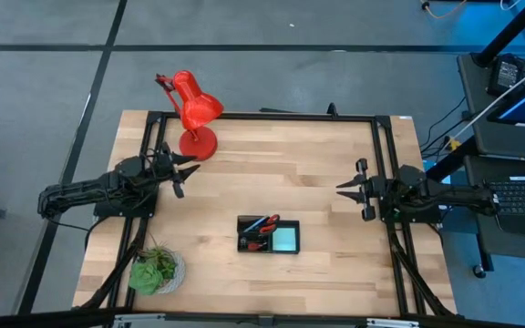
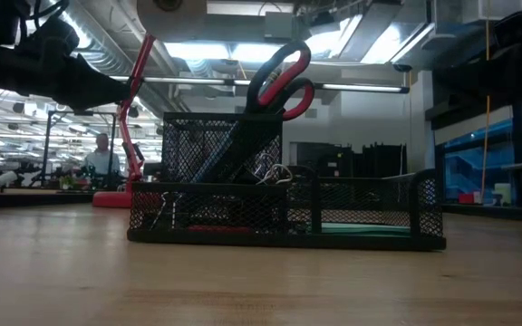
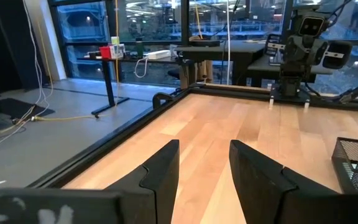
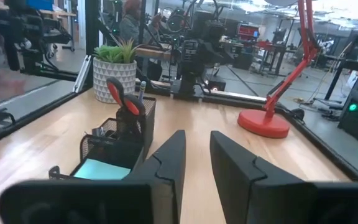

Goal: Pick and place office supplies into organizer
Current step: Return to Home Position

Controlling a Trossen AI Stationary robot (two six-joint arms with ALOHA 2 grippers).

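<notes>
The black mesh organizer (image 1: pixel 268 235) stands on the table near its near edge, also in the low view (image 2: pixel 284 210) and the right wrist view (image 4: pixel 114 146). Red-handled scissors (image 2: pixel 284 80) and pens stand upright in its tall cup. The light blue notepad (image 1: pixel 286 239) lies in its low tray. My left gripper (image 1: pixel 182 173) hovers open at the table's left side, apart from the organizer. My right gripper (image 1: pixel 349 189) hovers open at the right side, also apart from it.
A red desk lamp (image 1: pixel 192 114) stands at the far left of the table. A small green potted plant (image 1: pixel 156 269) sits at the near left corner. Bare wood lies between both grippers and around the organizer. A black frame rims the table.
</notes>
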